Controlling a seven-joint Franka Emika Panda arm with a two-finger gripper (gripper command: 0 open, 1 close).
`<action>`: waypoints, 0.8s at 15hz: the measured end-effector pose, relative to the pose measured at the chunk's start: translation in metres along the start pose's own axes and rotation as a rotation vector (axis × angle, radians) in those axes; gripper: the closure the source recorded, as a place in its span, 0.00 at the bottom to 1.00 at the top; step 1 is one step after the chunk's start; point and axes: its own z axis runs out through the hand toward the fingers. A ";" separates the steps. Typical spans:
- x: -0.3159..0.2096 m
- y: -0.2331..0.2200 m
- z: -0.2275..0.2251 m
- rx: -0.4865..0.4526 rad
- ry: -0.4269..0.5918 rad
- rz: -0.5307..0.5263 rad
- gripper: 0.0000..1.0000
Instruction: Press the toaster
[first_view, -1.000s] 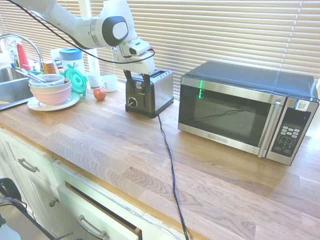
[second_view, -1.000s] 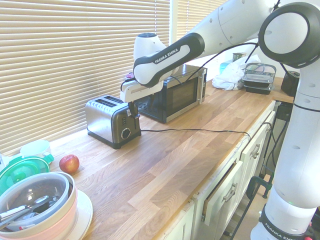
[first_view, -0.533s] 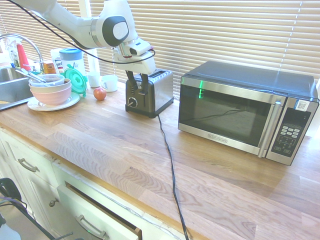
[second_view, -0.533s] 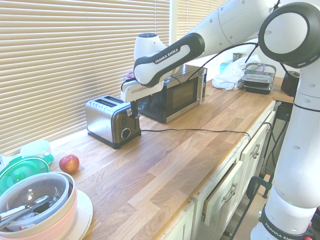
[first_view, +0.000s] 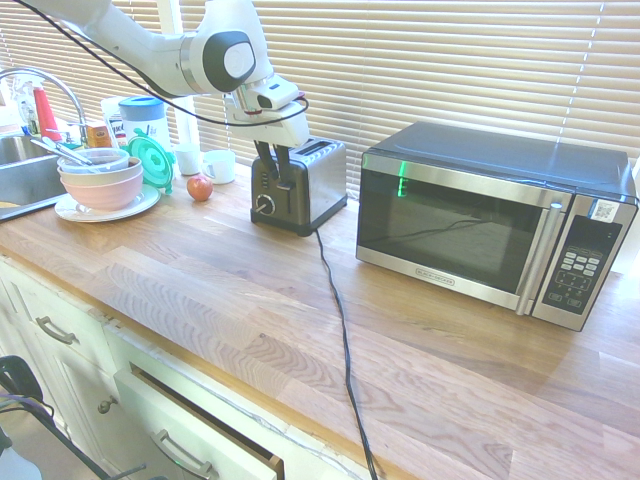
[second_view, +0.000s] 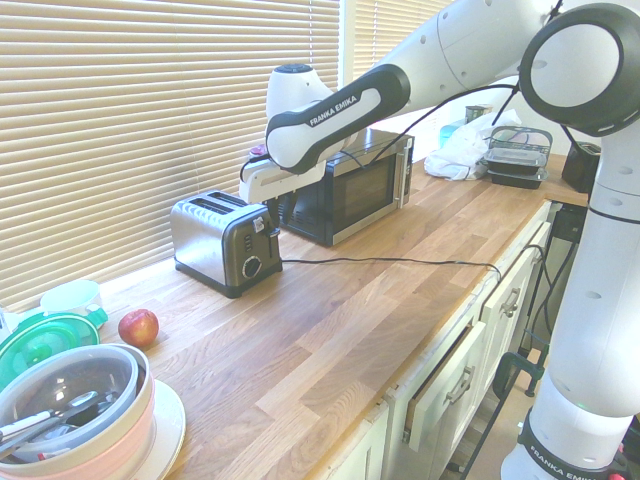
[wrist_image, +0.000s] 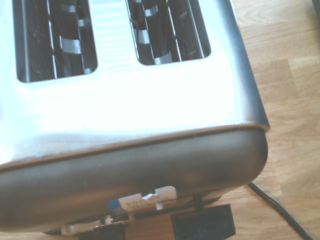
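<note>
Blinds hang behind the wooden bench where we are working. Our end effector points down at the black end panel, its fingers a narrow way apart; we see nothing clearly held between them. We judge that the approach is done and the press itself is left, though we cannot make out the lever's height. The toaster stands upright on the bench, between the microwave and the apple. It is boxy, in brushed steel, with two long slots on top, a round knob low on the dark end, and a black cord running towards the bench's front edge.
</note>
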 end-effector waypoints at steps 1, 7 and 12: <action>-0.001 0.000 0.000 0.000 0.000 -0.001 1.00; -0.001 0.000 0.006 -0.008 -0.005 -0.004 1.00; -0.001 0.001 0.018 -0.020 -0.014 0.000 1.00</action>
